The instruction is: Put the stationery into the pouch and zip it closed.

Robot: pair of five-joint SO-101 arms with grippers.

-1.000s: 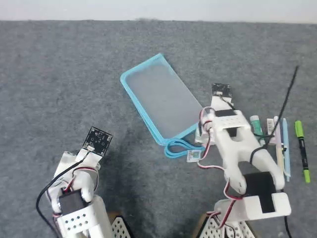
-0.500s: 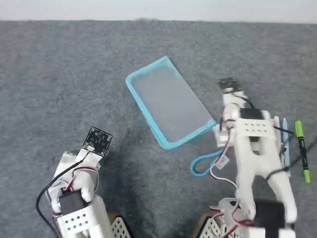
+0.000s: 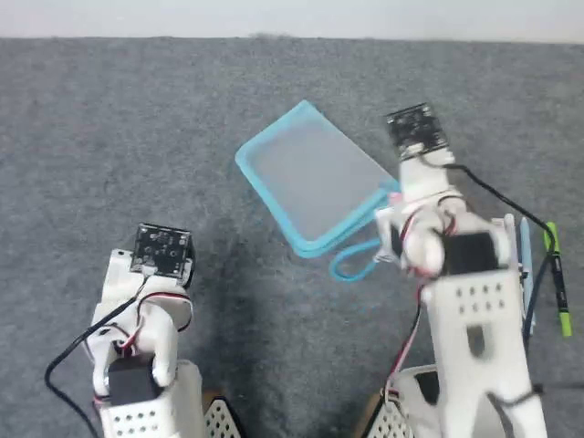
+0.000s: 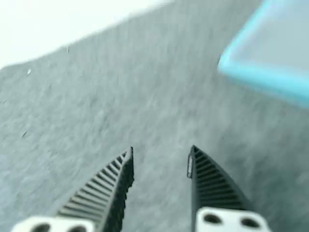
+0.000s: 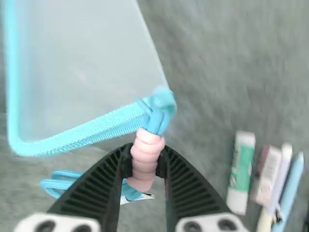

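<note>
The pouch [image 3: 315, 178] is a translucent flat case with a cyan zipper edge, lying slanted mid-table. My right gripper [image 5: 145, 152] is shut on the pink zipper pull [image 5: 144, 162] at the pouch's [image 5: 72, 63] near right corner; in the high view that gripper [image 3: 394, 205] sits at the pouch's right edge. A cyan strap loop [image 3: 351, 265] trails from that corner. The stationery lies right of the arm: a glue stick [image 5: 240, 169], pale pens [image 5: 280, 188] and a green highlighter [image 3: 557, 278]. My left gripper [image 4: 159, 159] hovers open over bare carpet, well short of the pouch corner [image 4: 270, 58].
Grey carpet [image 3: 137, 137] covers the whole table. The right arm's white body [image 3: 470, 310] stands between the pouch and the stationery row. The left arm [image 3: 146, 310] stays at the near left, with free carpet ahead of it.
The right arm rose higher above the table, and the pouch turned and slid right with the pull in its grip. The left arm's wrist shifted slightly left and rose.
</note>
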